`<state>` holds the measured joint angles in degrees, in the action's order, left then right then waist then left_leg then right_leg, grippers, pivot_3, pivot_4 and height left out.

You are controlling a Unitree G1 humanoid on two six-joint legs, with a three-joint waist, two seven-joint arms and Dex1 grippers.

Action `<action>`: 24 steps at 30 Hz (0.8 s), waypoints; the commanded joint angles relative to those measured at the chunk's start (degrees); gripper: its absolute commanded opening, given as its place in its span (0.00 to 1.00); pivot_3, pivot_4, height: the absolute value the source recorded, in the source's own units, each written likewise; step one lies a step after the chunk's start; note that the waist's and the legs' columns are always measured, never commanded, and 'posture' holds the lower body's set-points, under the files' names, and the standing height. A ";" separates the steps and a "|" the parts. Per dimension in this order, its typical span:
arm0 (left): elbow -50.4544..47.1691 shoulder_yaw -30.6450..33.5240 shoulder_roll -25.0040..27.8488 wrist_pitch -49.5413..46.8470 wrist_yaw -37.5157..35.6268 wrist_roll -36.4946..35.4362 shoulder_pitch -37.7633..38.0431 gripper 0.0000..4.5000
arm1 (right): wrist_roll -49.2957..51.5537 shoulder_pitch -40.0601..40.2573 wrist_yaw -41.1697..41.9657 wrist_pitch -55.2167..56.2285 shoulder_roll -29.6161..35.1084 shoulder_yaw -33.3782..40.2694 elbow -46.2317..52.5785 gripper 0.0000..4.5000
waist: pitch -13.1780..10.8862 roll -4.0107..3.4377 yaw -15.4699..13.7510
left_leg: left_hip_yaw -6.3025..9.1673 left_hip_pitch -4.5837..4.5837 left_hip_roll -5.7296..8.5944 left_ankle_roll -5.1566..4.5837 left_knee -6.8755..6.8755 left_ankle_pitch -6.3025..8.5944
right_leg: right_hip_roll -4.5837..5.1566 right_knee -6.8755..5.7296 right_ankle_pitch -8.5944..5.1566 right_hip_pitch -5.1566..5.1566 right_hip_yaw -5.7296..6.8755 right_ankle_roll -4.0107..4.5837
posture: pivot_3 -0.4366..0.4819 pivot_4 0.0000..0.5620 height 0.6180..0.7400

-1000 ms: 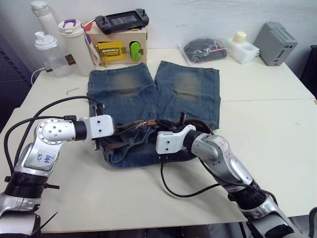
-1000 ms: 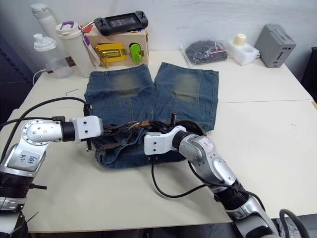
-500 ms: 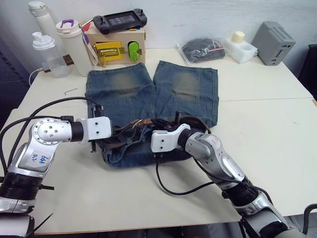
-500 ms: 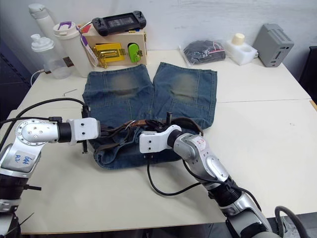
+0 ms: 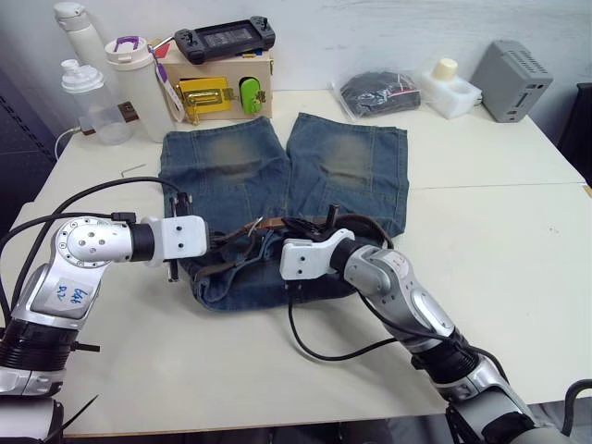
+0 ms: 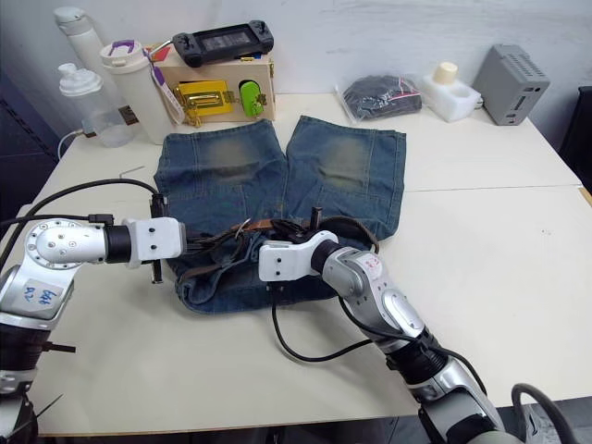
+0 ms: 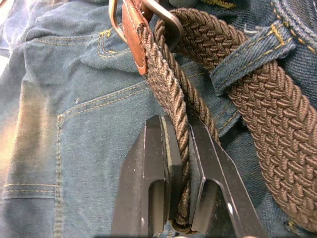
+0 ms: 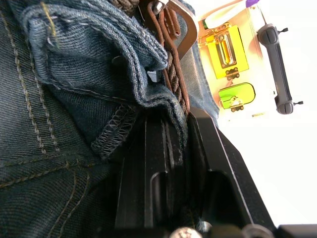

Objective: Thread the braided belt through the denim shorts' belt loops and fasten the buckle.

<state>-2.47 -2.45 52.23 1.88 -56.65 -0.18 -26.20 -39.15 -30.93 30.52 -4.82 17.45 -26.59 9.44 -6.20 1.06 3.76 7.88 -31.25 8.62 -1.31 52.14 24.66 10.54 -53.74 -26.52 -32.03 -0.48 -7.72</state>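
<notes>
The left gripper [image 7: 179, 163] rises from the bottom centre of the frame, its two black fingers [image 7: 151, 198] pinched on an edge-on run of the braided belt [image 7: 166, 94]. That strand leads up to the silver buckle [image 7: 148, 12] at the top. On the right, a wider stretch of belt passes under a belt loop [image 7: 247, 54]. The denim shorts [image 7: 69, 124] lie beneath, stitched seams at left

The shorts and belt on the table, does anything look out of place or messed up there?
Mostly the waist end of the denim shorts: it is bunched and folded rather than flat, while both legs lie smooth. The braided belt passes under one belt loop and doubles back beside the buckle, unfastened. Nothing looks spilled or damaged.
</notes>
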 commanded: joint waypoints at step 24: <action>8.32 -7.03 -15.42 6.03 4.94 3.40 -7.97 0.00 | 3.60 0.70 5.17 0.44 -0.45 -0.57 3.28 0.01 | 0.02 0.02 1.02 | 0.11 -0.04 0.06 0.01 0.01 0.02 | 0.01 -0.13 0.00 -0.08 0.00 0.00 | 0.48 0.27 0.22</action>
<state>8.73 -7.87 38.90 7.40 -52.77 3.97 -34.64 -38.26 -30.46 32.78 -4.55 17.57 -25.81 8.96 -6.18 1.08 4.78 7.99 -31.29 8.69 -1.30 52.17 24.67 10.55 -53.89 -26.52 -32.10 -0.49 -7.72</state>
